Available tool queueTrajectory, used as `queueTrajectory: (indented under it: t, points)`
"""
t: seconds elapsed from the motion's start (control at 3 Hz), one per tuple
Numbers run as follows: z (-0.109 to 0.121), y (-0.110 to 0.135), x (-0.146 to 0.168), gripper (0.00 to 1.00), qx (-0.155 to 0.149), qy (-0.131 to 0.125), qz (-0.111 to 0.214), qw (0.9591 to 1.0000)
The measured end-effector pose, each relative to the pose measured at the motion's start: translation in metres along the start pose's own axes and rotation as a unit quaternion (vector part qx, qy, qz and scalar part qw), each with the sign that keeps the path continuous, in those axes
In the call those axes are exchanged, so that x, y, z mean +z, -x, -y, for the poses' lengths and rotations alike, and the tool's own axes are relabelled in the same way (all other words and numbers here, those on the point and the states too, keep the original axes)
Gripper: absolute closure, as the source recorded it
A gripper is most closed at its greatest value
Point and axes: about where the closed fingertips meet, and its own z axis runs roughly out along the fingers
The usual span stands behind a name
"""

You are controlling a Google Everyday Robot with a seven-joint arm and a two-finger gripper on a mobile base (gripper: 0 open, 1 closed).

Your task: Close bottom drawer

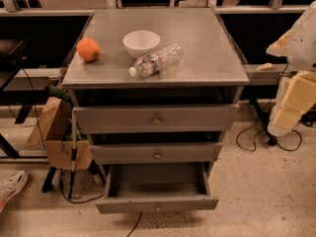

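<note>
The camera view looks down on a square grey metal cabinet (207,43) with a flat, dull, lightly scuffed top. On the top lie three things. There is one round, dimpled orange (88,49), one smooth white bowl (141,43) at 3 o'clock from the orange, and one clear ribbed plastic bottle (157,59). The bottle lies on its side at 5 o'clock from the bowl, just beside it, with its cap end pointing to 8 o'clock. Below the top are three drawers with flat grey fronts, each with one small round knob at its centre. The top drawer (197,117) has the tallest front, and the middle drawer (123,153) sits under it. The bottom drawer (148,205), at 6 o'clock from the cabinet, is pulled well out toward the camera. It is a wide, shallow tray with low walls, its flat floor showing behind the slimmest front. The gripper (276,47) shows as pale cream wedge shapes off the top's right edge, at 3 o'clock, well apart from the bottom drawer. It is open and holding nothing. The arm (296,98) is smooth and cream-white and shows above the gripper at the frame's right edge. At 9 o'clock from the drawers are one brown box (52,122) and one thin white stick (74,147). One pale shoe (12,186) is at 8 o'clock on the speckled floor (256,191).
</note>
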Motion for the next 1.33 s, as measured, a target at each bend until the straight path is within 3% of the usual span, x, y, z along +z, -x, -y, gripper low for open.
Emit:
queueTrajectory:
  t: [0.33,0.67,1.0,1.33]
  points:
    - [-0.001,0.005,0.006,0.0,0.0,-0.006,0.003,1.0]
    - [-0.009,0.022,0.041,0.0,0.013,-0.013,0.01,0.9998]
    - [-0.03,0.05,0.116,0.0,0.03,0.006,0.027,0.9992]
    - [-0.07,0.069,0.214,0.0,0.035,0.056,0.045,0.9968]
